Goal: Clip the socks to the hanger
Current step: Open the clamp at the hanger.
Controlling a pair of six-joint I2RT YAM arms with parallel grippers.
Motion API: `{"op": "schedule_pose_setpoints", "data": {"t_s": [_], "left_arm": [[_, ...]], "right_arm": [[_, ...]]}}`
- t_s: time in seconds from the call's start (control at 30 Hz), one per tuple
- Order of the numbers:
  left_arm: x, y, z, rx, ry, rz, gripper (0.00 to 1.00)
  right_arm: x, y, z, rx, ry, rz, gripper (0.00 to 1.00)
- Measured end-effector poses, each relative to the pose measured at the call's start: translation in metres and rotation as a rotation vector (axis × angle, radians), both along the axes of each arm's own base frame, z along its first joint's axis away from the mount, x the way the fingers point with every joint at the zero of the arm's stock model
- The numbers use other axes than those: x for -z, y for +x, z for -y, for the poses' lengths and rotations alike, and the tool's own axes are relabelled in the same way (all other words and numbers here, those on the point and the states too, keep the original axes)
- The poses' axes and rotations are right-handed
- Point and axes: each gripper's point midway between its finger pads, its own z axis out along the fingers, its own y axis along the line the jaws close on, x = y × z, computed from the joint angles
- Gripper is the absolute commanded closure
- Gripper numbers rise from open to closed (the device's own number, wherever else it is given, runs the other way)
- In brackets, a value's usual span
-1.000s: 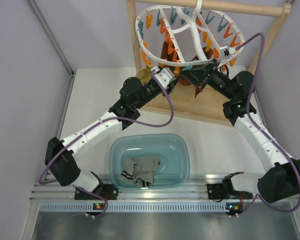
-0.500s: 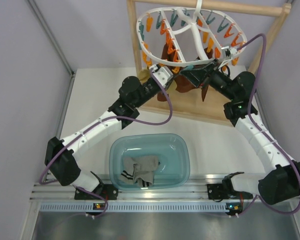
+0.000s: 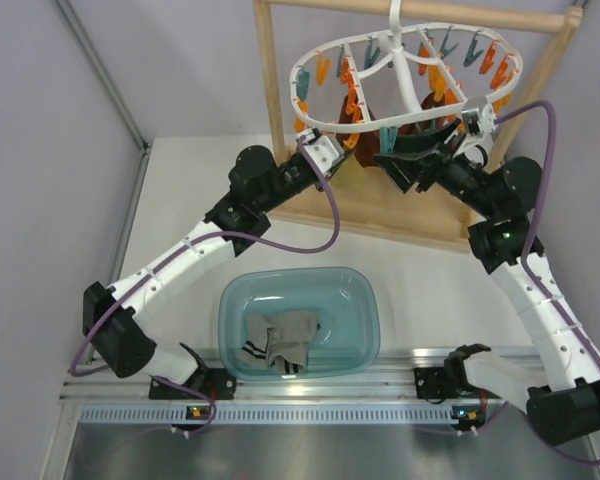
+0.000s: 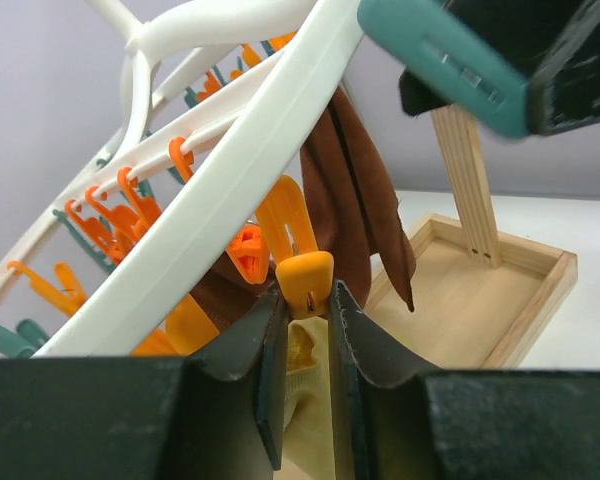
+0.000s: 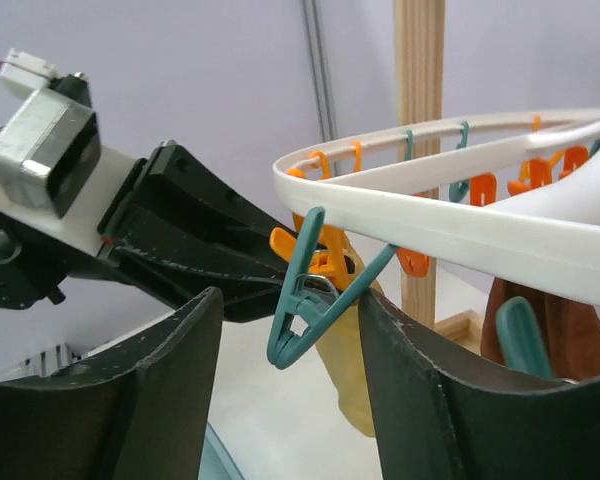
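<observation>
I have my left gripper (image 4: 305, 300) pinched on an orange clip (image 4: 305, 278) of the hanger (image 3: 416, 70) at upper right, my right gripper (image 5: 290, 320) open astride a teal clip (image 5: 302, 295), and grey socks (image 3: 280, 345) in the basin (image 3: 230, 300) at lower centre.

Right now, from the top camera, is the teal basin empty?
No, grey socks with striped cuffs lie bunched inside the teal basin, towards its near side.
</observation>
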Motion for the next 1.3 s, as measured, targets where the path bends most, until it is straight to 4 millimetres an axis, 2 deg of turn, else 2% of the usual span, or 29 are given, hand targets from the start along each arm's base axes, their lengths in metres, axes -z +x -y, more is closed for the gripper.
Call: {"op": "schedule_pose_setpoints", "data": {"t_s": [0.1, 0.2, 0.33, 0.5, 0.6, 0.73, 0.9, 0.97, 1.0, 1.1, 1.3], "left_arm": [[-0.007, -0.001, -0.004, -0.006, 0.004, 0.031, 1.0], [-0.008, -0.001, -0.005, -0.011, 0.014, 0.05, 1.0], [-0.005, 0.0, -0.005, -0.013, 0.037, 0.06, 1.0], [-0.005, 0.0, -0.005, -0.011, 0.048, 0.074, 1.0], [-0.004, 0.0, -0.005, -0.01, 0.053, 0.076, 1.0], [-0.003, 0.0, -0.005, -0.01, 0.056, 0.076, 1.0], [-0.001, 0.0, -0.005, -0.01, 0.062, 0.07, 1.0], [0.0, 0.0, -0.005, -0.01, 0.065, 0.066, 1.0], [0.0, 0.0, -0.005, -0.01, 0.066, 0.065, 1.0], [0.002, 0.0, -0.005, -0.009, 0.069, 0.062, 1.0], [0.002, -0.001, -0.005, -0.005, 0.071, 0.06, 1.0]], "right_arm": [[-0.009, -0.014, 0.001, -0.018, -0.022, 0.075, 0.36], [-0.009, -0.016, 0.002, -0.01, -0.053, 0.115, 0.33], [0.005, -0.008, 0.005, 0.03, -0.104, 0.091, 0.31], [0.025, 0.001, 0.012, 0.09, -0.141, 0.011, 0.35], [0.03, 0.004, 0.016, 0.115, -0.146, -0.02, 0.31], [0.031, 0.001, 0.021, 0.144, -0.143, -0.012, 0.21], [0.019, -0.018, 0.022, 0.12, -0.11, 0.097, 0.2], [0.007, -0.025, 0.022, 0.11, -0.095, 0.154, 0.23], [0.0, -0.028, 0.022, 0.108, -0.086, 0.185, 0.28], [-0.011, -0.033, 0.021, 0.096, -0.081, 0.248, 0.29], [-0.017, -0.039, 0.012, 0.034, -0.124, 0.319, 0.34]]}}
